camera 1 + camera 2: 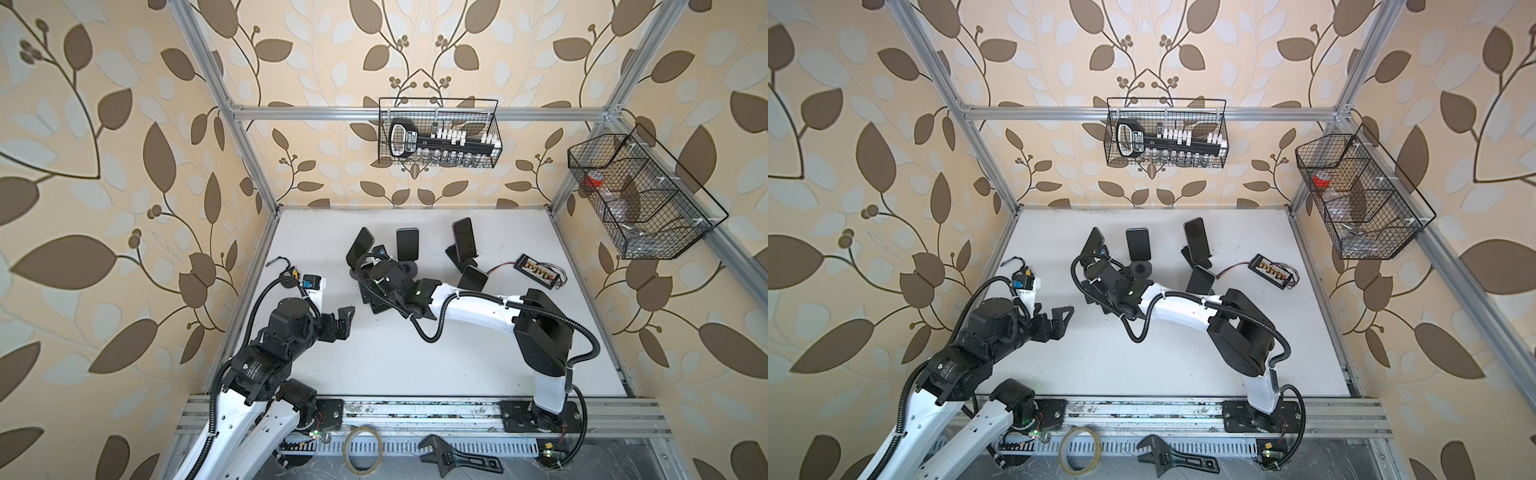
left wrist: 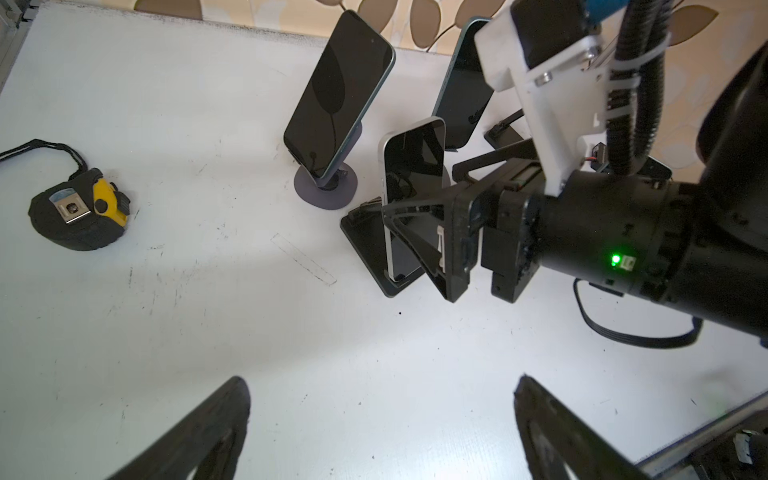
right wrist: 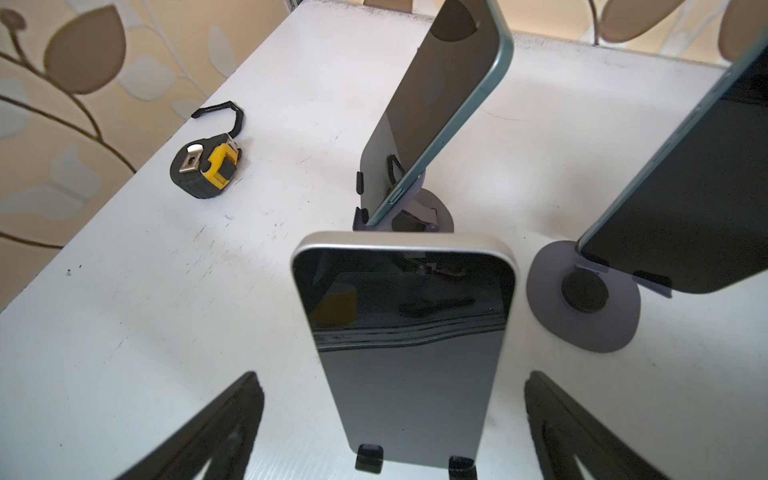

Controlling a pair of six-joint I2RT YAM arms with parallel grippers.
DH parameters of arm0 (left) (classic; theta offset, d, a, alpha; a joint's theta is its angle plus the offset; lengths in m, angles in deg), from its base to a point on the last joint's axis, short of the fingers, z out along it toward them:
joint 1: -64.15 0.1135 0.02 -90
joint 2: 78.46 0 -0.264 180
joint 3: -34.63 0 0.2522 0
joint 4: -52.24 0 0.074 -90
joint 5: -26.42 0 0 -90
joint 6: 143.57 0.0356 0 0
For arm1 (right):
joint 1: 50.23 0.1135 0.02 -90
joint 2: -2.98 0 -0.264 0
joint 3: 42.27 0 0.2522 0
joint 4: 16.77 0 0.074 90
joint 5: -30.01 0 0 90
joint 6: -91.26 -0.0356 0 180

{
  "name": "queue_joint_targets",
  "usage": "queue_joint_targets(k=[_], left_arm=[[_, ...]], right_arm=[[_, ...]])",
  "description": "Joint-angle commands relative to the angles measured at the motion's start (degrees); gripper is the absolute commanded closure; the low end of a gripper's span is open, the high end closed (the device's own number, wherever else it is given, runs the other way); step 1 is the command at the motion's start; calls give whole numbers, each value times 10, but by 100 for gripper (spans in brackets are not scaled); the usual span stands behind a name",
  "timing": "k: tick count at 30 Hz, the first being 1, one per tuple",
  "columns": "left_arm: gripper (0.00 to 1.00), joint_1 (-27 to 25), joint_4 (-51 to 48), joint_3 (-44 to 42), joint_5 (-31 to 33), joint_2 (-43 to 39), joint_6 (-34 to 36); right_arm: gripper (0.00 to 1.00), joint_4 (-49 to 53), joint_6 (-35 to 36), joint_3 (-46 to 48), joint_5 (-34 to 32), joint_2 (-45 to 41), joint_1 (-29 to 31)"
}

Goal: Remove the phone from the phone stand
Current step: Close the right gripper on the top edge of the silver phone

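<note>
While the silver-edged, dark-screened phone (image 3: 409, 353) leans in its black stand (image 3: 369, 456) on the white table (image 3: 166, 332), the right jaws flank it wide open, and the left jaws gape farther off.

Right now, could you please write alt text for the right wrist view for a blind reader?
A silver-edged phone leans in a black stand between the fingers of the open right gripper. Behind, a teal-edged phone and a third phone stand propped; a tape measure lies on the white table.
</note>
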Motion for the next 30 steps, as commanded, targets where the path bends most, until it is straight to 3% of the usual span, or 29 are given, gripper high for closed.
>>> queue_joint_targets(k=[1,30], left_arm=[[1,-6,-4,21,-11,1,12],[1,-7,-5,21,-15,-5,15]], right_arm=[[1,12,-1,-21,-14,17,-2],[8,28,0,-52,4,62,-16]])
